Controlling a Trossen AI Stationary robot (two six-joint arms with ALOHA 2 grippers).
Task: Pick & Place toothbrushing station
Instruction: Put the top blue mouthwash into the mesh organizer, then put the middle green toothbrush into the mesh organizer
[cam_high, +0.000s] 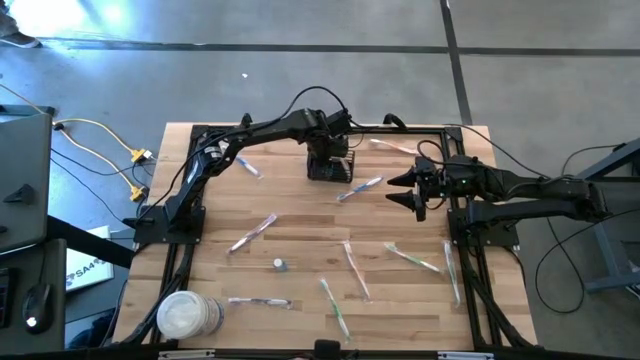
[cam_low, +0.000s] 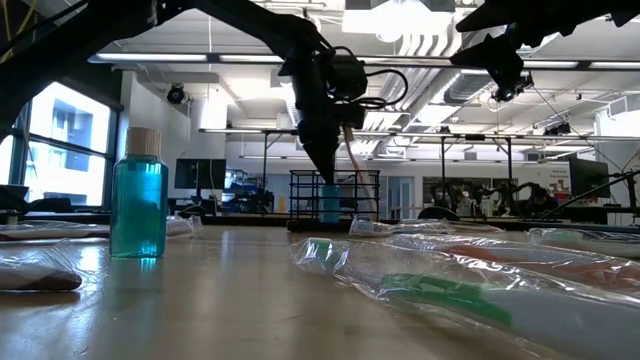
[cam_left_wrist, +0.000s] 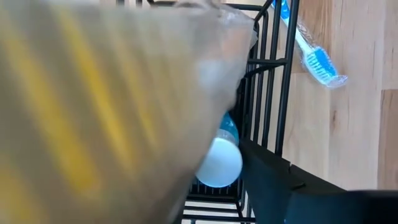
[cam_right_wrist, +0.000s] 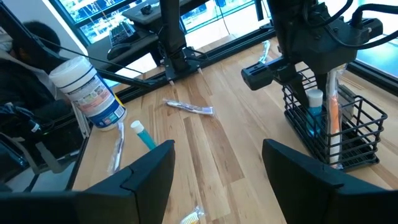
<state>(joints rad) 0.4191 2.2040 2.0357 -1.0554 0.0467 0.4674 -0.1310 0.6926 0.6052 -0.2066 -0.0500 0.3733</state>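
basket: black wire, at 12 o'clock on the counter; we see a blue bottle and an orange brush standing in it.
left claw: right over the basket, at the orange brush; we cannot tell whether it grips.
right claw: released, empty, waits at the basket's 3 o'clock.
step: we judge a brush is being dropped in.
next: let go, lift clear, fetch a wrapped brush.

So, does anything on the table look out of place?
Yes: the white tub stands upright at a table corner, and wrapped toothbrushes lie scattered at all angles, outside the wire basket.
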